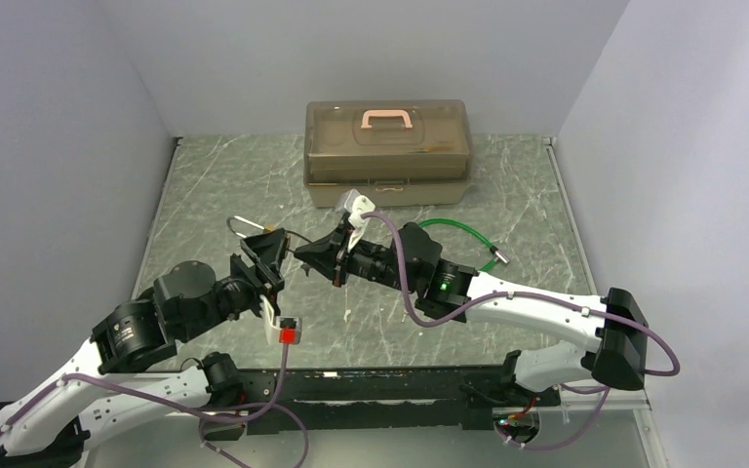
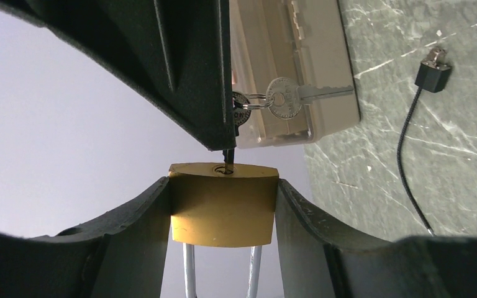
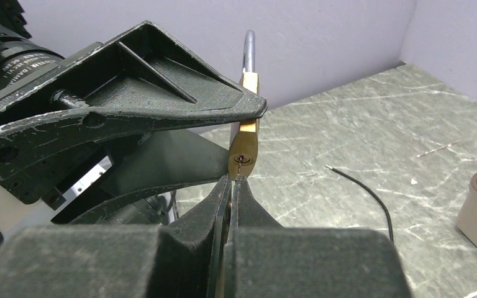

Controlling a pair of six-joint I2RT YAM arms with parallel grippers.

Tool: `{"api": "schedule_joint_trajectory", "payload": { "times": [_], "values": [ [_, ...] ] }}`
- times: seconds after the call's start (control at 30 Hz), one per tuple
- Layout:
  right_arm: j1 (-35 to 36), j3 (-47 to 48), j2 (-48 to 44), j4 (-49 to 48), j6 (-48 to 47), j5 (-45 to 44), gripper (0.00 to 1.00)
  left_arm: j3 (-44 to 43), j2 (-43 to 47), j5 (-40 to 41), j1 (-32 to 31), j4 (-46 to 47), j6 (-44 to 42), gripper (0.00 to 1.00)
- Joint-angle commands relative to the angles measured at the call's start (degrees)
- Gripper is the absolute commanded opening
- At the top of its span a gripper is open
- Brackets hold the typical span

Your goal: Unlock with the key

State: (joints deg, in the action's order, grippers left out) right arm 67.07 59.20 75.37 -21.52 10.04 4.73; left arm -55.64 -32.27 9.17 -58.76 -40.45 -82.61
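Left jaws pinch the brass padlock (image 2: 222, 208) while right jaws clamp the key (image 2: 227, 155) (tip at its keyhole).

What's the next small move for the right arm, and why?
Probably push the key straight deeper into the padlock before turning: only its tip sits in the keyhole, the right gripper is shut on it, the left gripper clamps the body.
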Motion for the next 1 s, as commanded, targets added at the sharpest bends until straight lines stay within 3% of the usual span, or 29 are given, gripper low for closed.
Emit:
{"api": "schedule_joint_trajectory", "payload": {
  "times": [0.0, 0.43, 0.7, 0.83, 0.9, 0.97],
  "values": [
    [3.41, 1.12, 1.61, -11.01, 1.81, 6.47, 0.00, -1.04, -0.79, -26.73, -5.73, 13.34, -3.87, 0.00],
    [4.84, 1.51, 1.59, -8.69, 1.89, 5.17, 0.00, 2.90, 2.42, -28.18, -6.57, 12.02, -11.37, 0.00],
    [5.89, 2.05, 1.28, -5.96, -0.07, 3.18, 0.02, 2.30, 0.82, -24.96, -7.68, 14.22, -8.12, 0.00],
    [5.88, 3.22, -1.48, -0.14, -0.94, -0.11, 0.41, 2.72, 1.52, -23.21, -7.68, 13.63, -7.74, 0.00],
    [5.88, 3.25, -3.22, 2.34, -1.20, -1.76, 0.67, 2.65, 1.71, -22.04, -7.68, 13.32, -7.17, 0.00],
    [5.93, 3.06, -4.41, 3.88, -1.18, -2.76, 0.74, 2.52, 1.63, -21.23, -7.68, 13.21, -7.10, 0.00]
  ]
}}
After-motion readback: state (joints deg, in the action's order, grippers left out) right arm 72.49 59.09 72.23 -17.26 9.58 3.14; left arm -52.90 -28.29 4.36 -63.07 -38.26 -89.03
